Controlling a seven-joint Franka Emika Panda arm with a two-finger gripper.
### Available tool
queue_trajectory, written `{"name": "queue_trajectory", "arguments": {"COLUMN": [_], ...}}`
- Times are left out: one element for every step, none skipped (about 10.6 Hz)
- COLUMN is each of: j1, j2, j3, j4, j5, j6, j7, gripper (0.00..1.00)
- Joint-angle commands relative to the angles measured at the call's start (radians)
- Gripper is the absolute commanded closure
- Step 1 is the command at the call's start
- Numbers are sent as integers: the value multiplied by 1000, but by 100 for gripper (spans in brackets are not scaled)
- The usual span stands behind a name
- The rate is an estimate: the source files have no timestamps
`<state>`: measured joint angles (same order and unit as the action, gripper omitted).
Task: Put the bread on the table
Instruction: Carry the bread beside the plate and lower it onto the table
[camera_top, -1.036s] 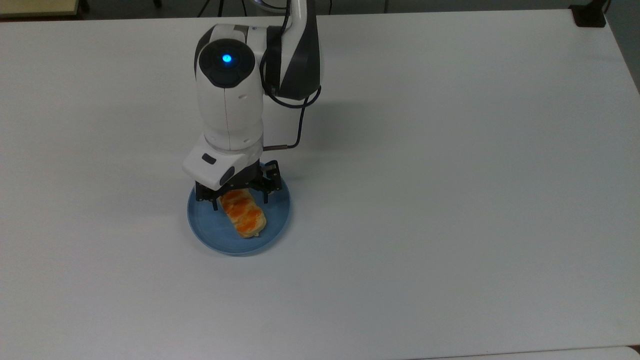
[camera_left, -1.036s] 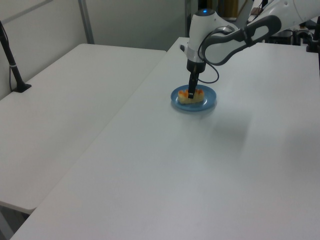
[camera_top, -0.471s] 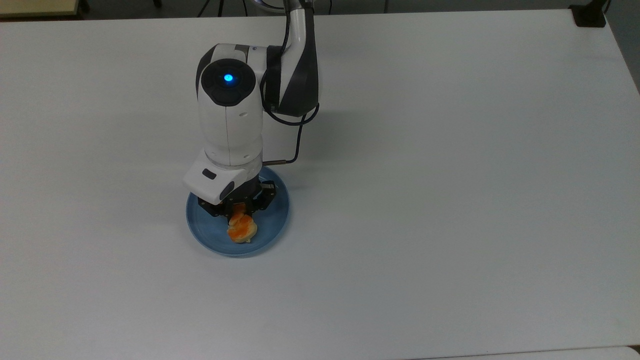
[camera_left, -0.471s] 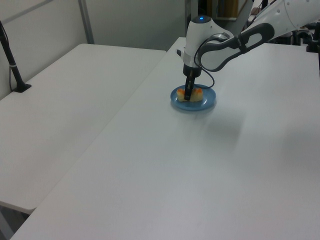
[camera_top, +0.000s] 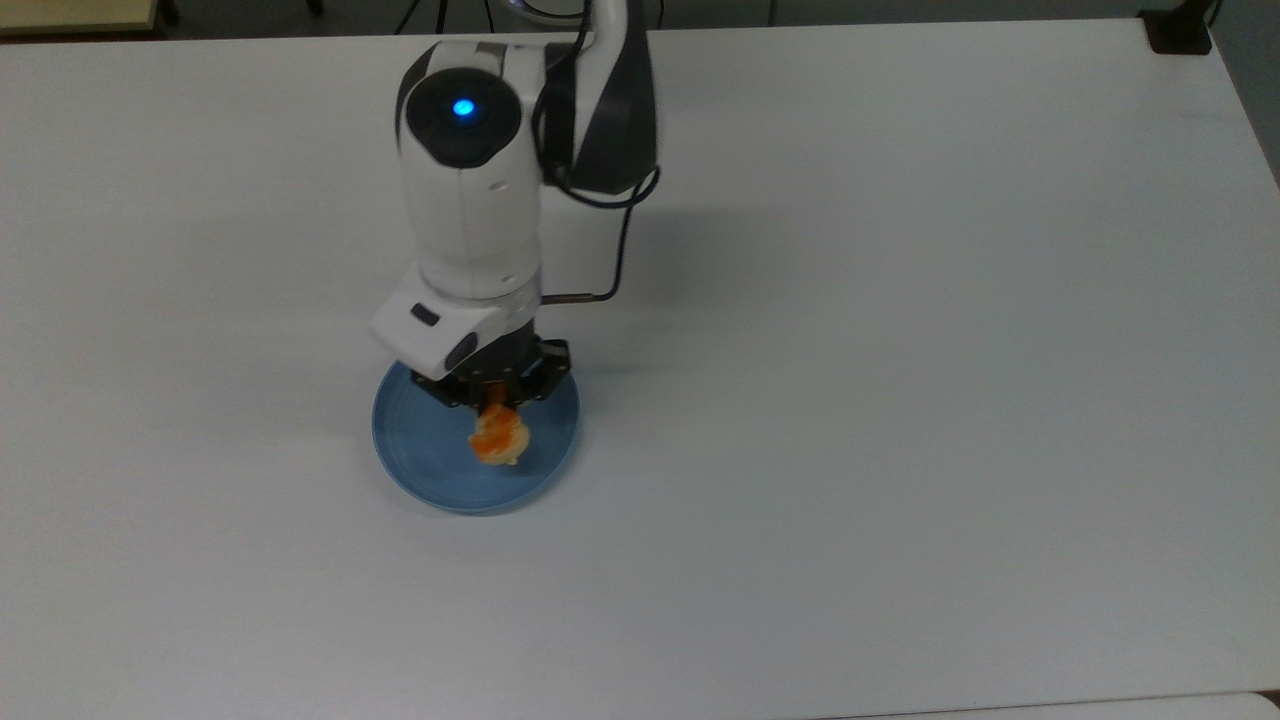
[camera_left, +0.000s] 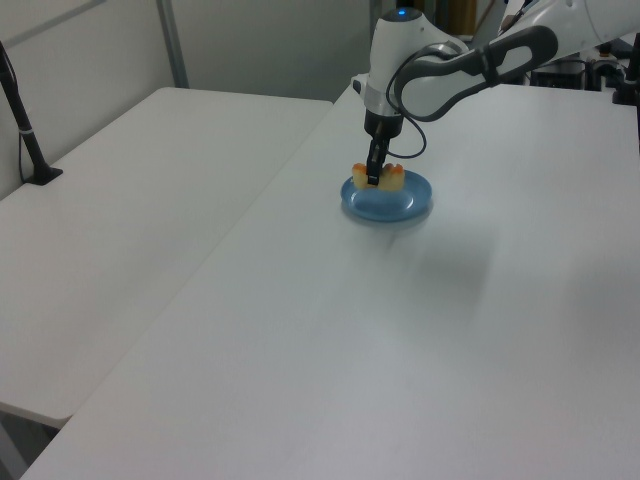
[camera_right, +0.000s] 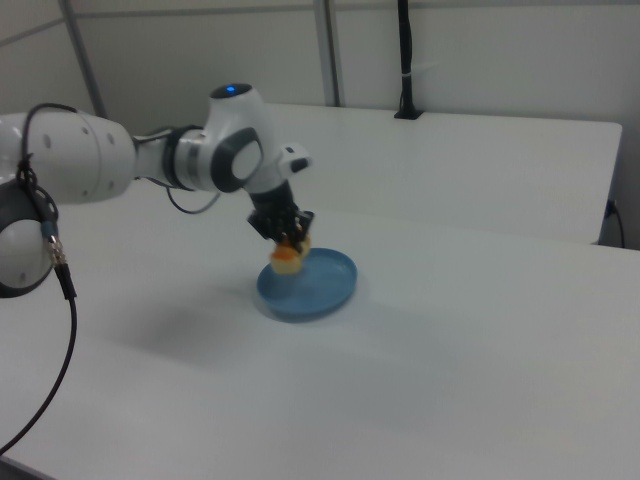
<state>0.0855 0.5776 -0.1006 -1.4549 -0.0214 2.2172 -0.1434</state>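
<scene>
The bread (camera_top: 499, 437) (camera_left: 378, 175) (camera_right: 288, 257), tan with glossy orange patches, hangs lifted just above the blue plate (camera_top: 440, 470) (camera_left: 392, 204) (camera_right: 318, 283). My gripper (camera_top: 492, 398) (camera_left: 373, 178) (camera_right: 290, 240) points down and is shut on the bread near its middle; the top view has the hand hiding the loaf's upper part. The white table (camera_top: 900, 350) (camera_left: 400, 340) (camera_right: 450, 380) lies all around the plate.
A second white table (camera_left: 130, 200) stands at the left view's left, with a black post (camera_left: 25, 125) on it. A black cable (camera_top: 610, 250) loops from the arm's wrist. A dark clamp (camera_top: 1178, 30) sits at the table's far right corner in the top view.
The gripper closed on the bread, which lay on the plate a second ago, and has risen with it; the loaf now hangs clear of the plate.
</scene>
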Motion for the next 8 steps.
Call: {"name": "queue_trajectory", "arguments": {"j1": [123, 157, 187, 209, 221, 233, 246, 249], "j2": [-45, -47, -45, -39, -33, -27, -15, -13], "j3": [-4, -2, -2, -2, -2, -4, -4, -4], "j4": [-38, -51, -55, -56, -56, -59, -64, -70], "j5": [11, 11, 11, 9, 5, 0, -5, -5], "j6": [-37, -37, -36, -33, -28, -25, -22, -22], "j7": [252, 293, 321, 346, 352, 352, 352, 352], "gripper": [75, 75, 69, 65, 57, 50, 33, 10]}}
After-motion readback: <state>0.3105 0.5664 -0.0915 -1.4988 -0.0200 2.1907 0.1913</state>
